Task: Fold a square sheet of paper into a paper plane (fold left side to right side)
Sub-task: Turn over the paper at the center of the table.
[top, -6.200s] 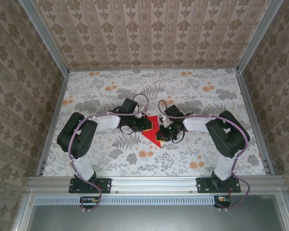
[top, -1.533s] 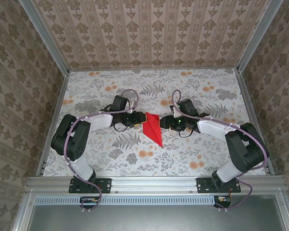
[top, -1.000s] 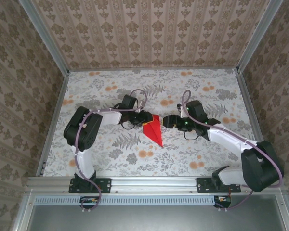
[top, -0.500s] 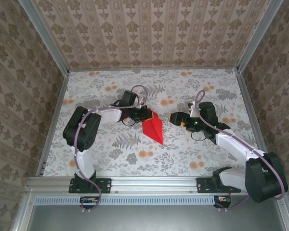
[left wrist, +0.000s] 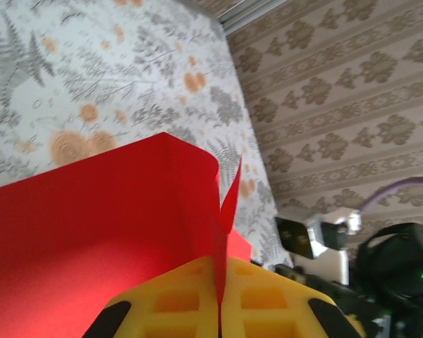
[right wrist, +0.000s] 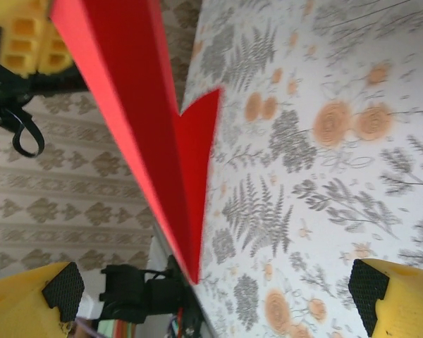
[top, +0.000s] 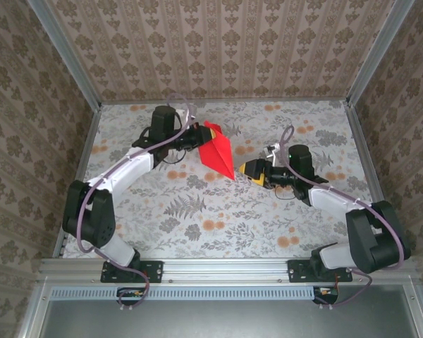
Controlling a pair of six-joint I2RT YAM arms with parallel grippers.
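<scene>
Top view: the left gripper (top: 197, 136) is out over the far-left part of the floral-patterned table (top: 197, 211). Its jaws are pressed together on the blunt end of a bright red, pointed, folded paper plane (top: 217, 151). The right gripper (top: 247, 169) sits just beside the plane's nose with its jaws spread wide and nothing between them. Whether it touches the nose cannot be told from here.

Left wrist view adds the grip detail. The two yellow fingers (left wrist: 264, 303) meet with a red paper edge clamped in the seam between them. One broad flap spreads to the left, and a small pointed flap stands up behind the seam. The right arm (left wrist: 398, 260) is in the background at the right edge.

Right wrist view adds the clearance. The black-padded yellow fingers (right wrist: 60, 285) sit in the two lower corners, far apart. The nose ends between and beyond them, touching neither pad. The plane appears edge-on as a narrow red band with the table behind it, so it looks held off the surface.

Orientation, top view: the long axis runs diagonally from far-left at the left gripper to near-right. The nose points near-right, toward the right gripper.
</scene>
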